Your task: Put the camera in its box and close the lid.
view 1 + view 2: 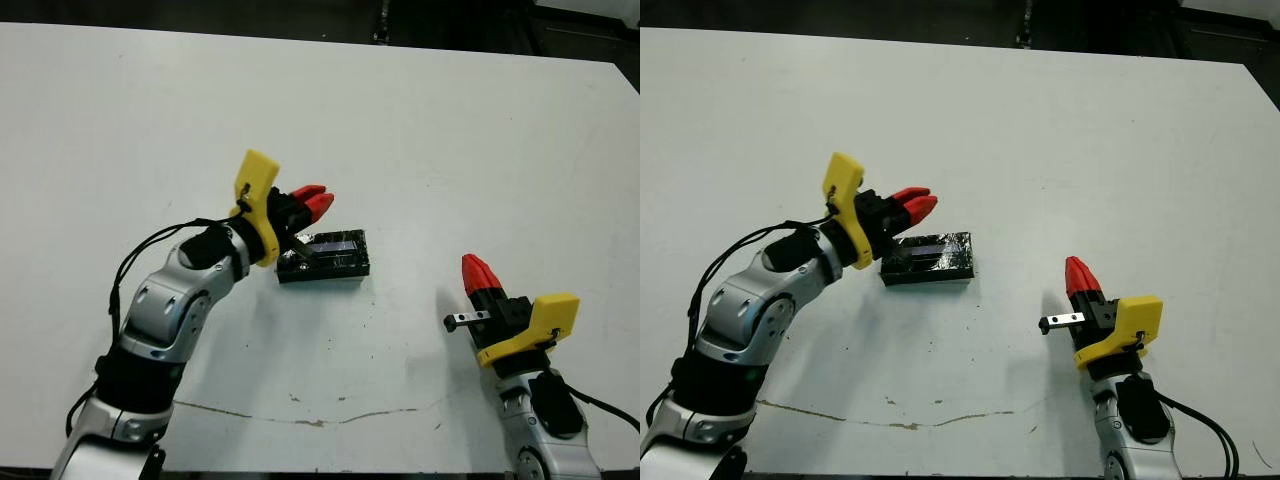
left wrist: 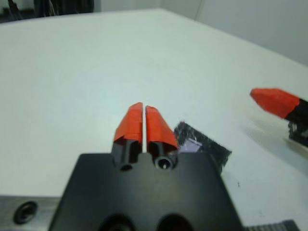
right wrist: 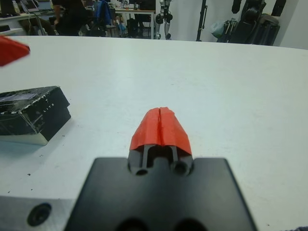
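A: Table [image 1: 420, 120], white. Lid [image 1: 325, 256], black, lying on it; is the box seen?

B: Hidden in the head views; the right wrist view shows a pale edge under the lid.

A: Claws?

B: Left gripper [image 1: 312, 203] clenched, empty, over the lid's left end. Right gripper [image 1: 478, 272] clenched, empty, well right of the lid.

Glossy, crinkly black lid [image 1: 325, 256] with a reflective sheen and a bluish-silver stripe. Matt white table [image 1: 420, 130], smooth, marked by a thin brownish scuff at lower centre. Matt red plastic fingertips [image 3: 160, 127], matt black gripper body, yellow plastic brackets, brushed silver metal arm shells.
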Controlling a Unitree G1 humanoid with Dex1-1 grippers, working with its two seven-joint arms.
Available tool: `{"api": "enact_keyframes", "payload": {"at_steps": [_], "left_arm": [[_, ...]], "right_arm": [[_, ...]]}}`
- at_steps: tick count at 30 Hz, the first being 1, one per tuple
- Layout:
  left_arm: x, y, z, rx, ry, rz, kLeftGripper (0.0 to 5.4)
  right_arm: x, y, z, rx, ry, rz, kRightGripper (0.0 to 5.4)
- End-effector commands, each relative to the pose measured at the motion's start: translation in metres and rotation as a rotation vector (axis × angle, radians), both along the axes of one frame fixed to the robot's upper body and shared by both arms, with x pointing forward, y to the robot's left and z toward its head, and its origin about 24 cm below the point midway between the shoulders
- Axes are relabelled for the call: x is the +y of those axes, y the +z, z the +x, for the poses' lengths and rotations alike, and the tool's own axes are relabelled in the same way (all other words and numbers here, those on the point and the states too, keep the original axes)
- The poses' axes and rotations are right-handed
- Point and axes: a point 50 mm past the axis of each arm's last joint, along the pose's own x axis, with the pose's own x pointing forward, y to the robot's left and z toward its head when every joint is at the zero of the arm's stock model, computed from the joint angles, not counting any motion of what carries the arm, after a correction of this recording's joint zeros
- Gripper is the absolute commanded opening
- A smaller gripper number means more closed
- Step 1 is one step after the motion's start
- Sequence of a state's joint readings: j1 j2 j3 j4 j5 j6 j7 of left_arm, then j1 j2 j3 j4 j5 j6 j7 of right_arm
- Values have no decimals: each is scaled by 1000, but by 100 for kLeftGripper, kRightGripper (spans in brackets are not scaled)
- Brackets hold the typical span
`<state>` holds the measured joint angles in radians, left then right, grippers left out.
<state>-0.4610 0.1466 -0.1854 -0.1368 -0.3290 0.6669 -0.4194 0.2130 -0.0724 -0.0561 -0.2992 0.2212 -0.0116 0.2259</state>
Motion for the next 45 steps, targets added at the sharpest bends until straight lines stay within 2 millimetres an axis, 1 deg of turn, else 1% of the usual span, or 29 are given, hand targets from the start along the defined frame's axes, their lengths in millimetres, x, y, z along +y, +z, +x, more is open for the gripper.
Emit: {"api": "enact_keyframes", "payload": {"at_steps": [1, 8, 12, 21, 26, 33, 37, 42, 45], "left_arm": [[-4, -7, -1, 45, -21, 62, 1], [-16, -19, -4, 103, -51, 79, 1], [-22, -24, -8, 99, -56, 75, 1], [-31, -42, -14, 149, -63, 20, 1], [-37, -50, -12, 182, -25, 13, 1], [-48, -63, -5, 239, 46, -61, 1], [-45, -68, -5, 283, 107, -73, 1], [-34, -76, -7, 322, 169, -52, 1], [-27, -73, -13, 314, 168, -80, 1]], "right_arm": [[-4, -3, -1, 16, -7, -5, 0], [-3, -3, -2, 13, -11, -12, 0], [-3, -3, -2, 19, -18, -6, 0], [-5, -4, -3, 22, -21, -13, 0], [-4, -5, -3, 21, -21, -16, 0], [-7, -5, -4, 25, -48, -24, 0], [-10, -6, -5, 28, -64, -29, 0], [-13, -4, -5, 18, -71, -55, 0], [-13, -5, -5, 14, -65, -46, 0]]}}
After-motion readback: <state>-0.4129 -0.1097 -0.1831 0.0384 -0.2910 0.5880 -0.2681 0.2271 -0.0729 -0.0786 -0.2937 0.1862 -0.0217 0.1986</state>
